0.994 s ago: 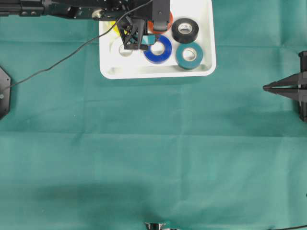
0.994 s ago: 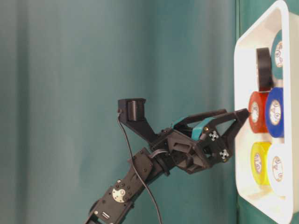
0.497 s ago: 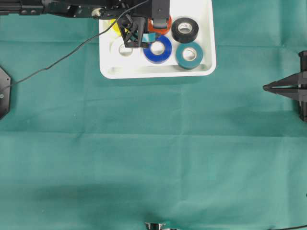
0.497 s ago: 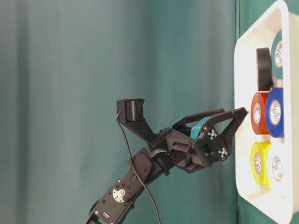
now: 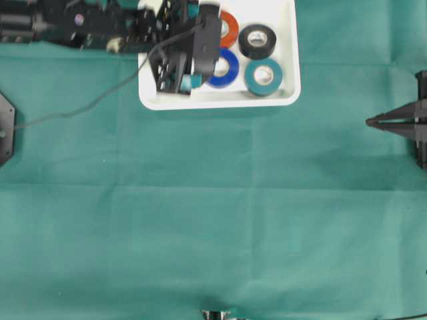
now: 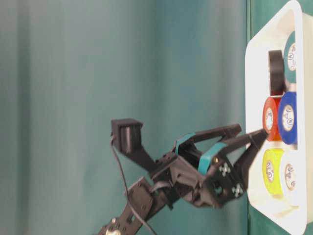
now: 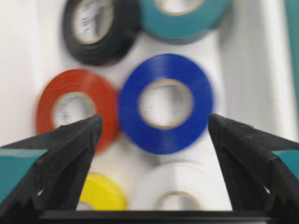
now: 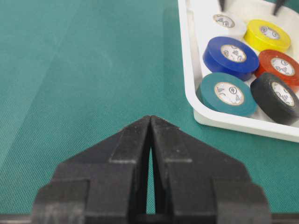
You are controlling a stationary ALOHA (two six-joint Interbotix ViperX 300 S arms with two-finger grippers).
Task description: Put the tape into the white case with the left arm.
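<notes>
The white case [image 5: 220,101] holds several tape rolls lying flat: red [image 5: 230,25], black [image 5: 257,41], blue [image 5: 225,69] and teal [image 5: 263,77]. The left arm hides the white and yellow rolls from overhead; the right wrist view shows the white roll [image 8: 224,22] and the yellow roll [image 8: 266,33]. My left gripper [image 7: 154,122] hovers open over the case's left half, nothing between its fingers. From the table-level view the left gripper [image 6: 249,134] points at the case [image 6: 252,73]. My right gripper [image 5: 369,122] rests shut at the right edge.
Green cloth covers the table. A thin black cable [image 5: 87,107] trails from the left arm across the cloth toward a black mount [image 5: 3,127] at the left edge. A small metal part [image 5: 217,313] sits at the bottom edge.
The left gripper, open throughout, has drawn back from the red roll and swung toward the yellow and white rolls' end of the case. The right arm has not moved.
</notes>
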